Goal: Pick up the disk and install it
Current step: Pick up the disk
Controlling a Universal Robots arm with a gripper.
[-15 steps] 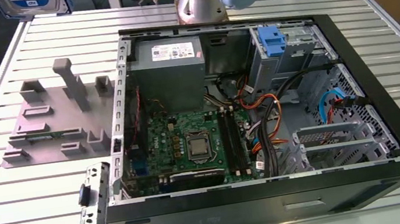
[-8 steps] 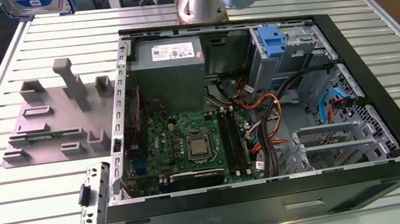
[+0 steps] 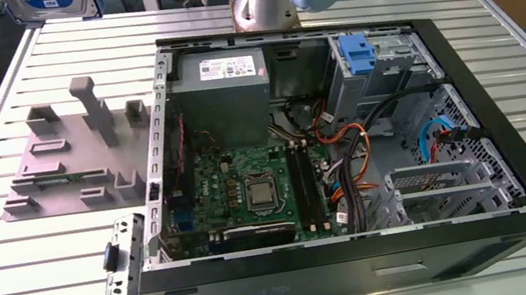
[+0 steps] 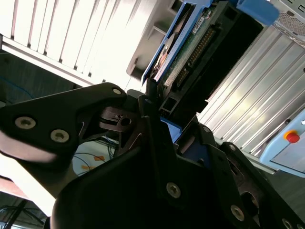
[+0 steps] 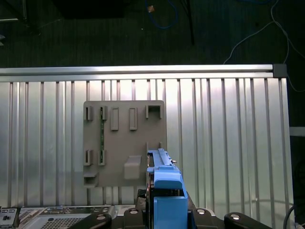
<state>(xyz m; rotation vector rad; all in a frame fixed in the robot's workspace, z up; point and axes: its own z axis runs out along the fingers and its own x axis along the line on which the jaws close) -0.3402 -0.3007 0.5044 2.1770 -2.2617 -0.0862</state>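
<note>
One disk (image 5: 164, 183) clamped in your gripper (image 4: 157, 102), up off the table on the grey fixture's (image 5: 124, 138) side, edge-on, long axis running straight out; the open case (image 3: 362, 265) lies toward the exterior view's right.

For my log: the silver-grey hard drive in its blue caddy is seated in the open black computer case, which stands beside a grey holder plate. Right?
Not seated: the silver-grey hard drive in its blue caddy is clamped in the gripper above the slatted table, as the first wrist view shows. The black computer case stands beside the grey holder plate.
</note>
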